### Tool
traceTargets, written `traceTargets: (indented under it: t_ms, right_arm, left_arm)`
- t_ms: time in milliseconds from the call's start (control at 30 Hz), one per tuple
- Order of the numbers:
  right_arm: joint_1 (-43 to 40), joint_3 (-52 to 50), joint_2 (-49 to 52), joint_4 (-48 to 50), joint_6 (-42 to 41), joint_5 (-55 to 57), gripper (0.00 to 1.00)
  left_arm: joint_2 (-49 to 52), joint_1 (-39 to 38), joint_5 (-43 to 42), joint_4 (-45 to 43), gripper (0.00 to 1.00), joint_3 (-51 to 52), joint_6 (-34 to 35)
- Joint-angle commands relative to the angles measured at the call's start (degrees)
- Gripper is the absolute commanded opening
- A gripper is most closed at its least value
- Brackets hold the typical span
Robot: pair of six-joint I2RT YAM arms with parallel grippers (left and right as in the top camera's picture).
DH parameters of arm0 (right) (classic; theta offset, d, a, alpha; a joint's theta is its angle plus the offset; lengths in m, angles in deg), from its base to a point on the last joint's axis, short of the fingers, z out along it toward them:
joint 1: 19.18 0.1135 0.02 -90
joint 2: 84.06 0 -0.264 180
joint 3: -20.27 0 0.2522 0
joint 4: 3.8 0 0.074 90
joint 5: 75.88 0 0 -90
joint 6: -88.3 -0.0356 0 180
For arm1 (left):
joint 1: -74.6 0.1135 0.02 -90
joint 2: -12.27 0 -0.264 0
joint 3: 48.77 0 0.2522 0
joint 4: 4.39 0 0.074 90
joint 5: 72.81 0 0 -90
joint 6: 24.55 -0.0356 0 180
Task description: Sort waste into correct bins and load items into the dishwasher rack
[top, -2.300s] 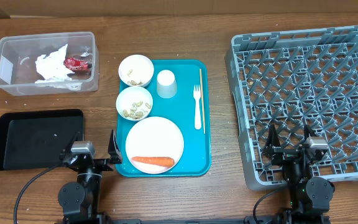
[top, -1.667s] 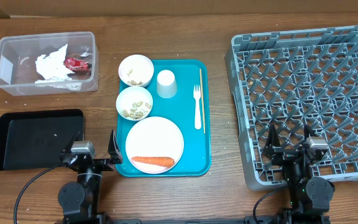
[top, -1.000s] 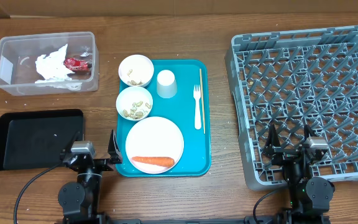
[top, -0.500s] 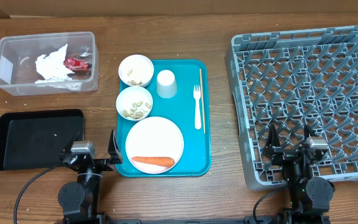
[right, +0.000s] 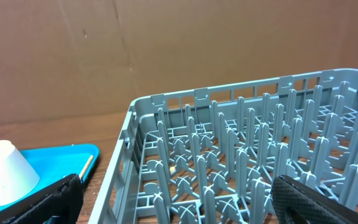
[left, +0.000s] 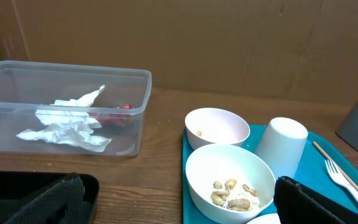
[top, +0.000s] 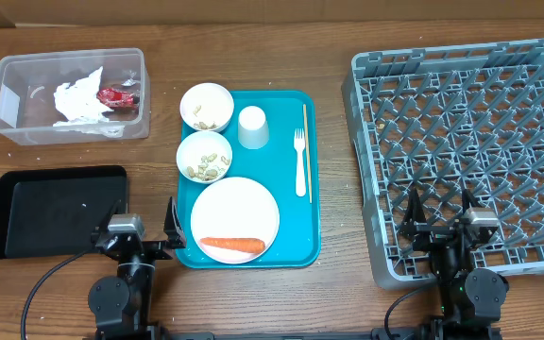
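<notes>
Overhead and wrist views at the outset of the sorting task, as judged from the layout. The teal tray [top: 291, 241] lies at the middle of the table and carries the dishes and utensils. A white plate [top: 239, 208] sits at its near left corner with the orange carrot [top: 233, 244] on the plate's near rim. Two small white bowls [top: 212, 93] [top: 195, 144] sit along its left edge, the farther one overhanging that edge, each holding beige nut bits [top: 206, 169]; the nearer bowl also appears to hold white grains. An inverted cup [top: 253, 127] stands beside the bowls. A white plastic fork [top: 300, 162] and a thin wooden stick [top: 305, 123] lie side by side along the tray's right edge.

The clear tub [top: 6, 106], at the far left corner of the table, holds only crumpled paper [top: 78, 99] and a red wrapper [top: 118, 95]. The black tray [top: 55, 210] sits nearer along the left edge. The grey dishwasher rack [top: 470, 132] fills the right end with no dish in it.

The left gripper [top: 142, 231] and right gripper [top: 439, 222] rest at the near edge, jaws spread wide and holding nothing.

No waste has been sorted and no item racked; all steps remain.
</notes>
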Motion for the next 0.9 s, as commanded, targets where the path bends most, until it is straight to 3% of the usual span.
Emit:
traceTargets:
  t_ms: [0,67,200,300,600,867]
  right_arm:
    - [-0.39,-0.61,-0.57,0.39,0.02,-0.09,1.0]
    - [-0.39,-0.61,-0.57,0.39,0.02,-0.07,1.0]
    - [-0.39,-0.61,-0.57,0.39,0.02,-0.07,1.0]
    - [-0.39,-0.61,-0.57,0.39,0.02,-0.09,1.0]
    - [-0.39,-0.61,-0.57,0.39,0.02,-0.09,1.0]
    - [-0.39,-0.61,-0.57,0.39,0.02,-0.09,1.0]
  left_arm:
    - [-0.55,0.26,-0.94,-0.76,1.0,0.22,-0.42]
    - [-0.55,0.26,-5.75,-0.5,1.0,0.22,4.44]
    - [-0.55,0.26,-17.42,-1.38,1.0,0.15,20.55]
    - [-0.55,0.26,-19.69,-1.16,1.0,0.17,25.99]
    - [-0.52,0.26,-32.02,-4.44,1.0,-4.42,24.72]
    - [6.73,0.26,-31.71,10.73,1.0,-20.48,13.62]
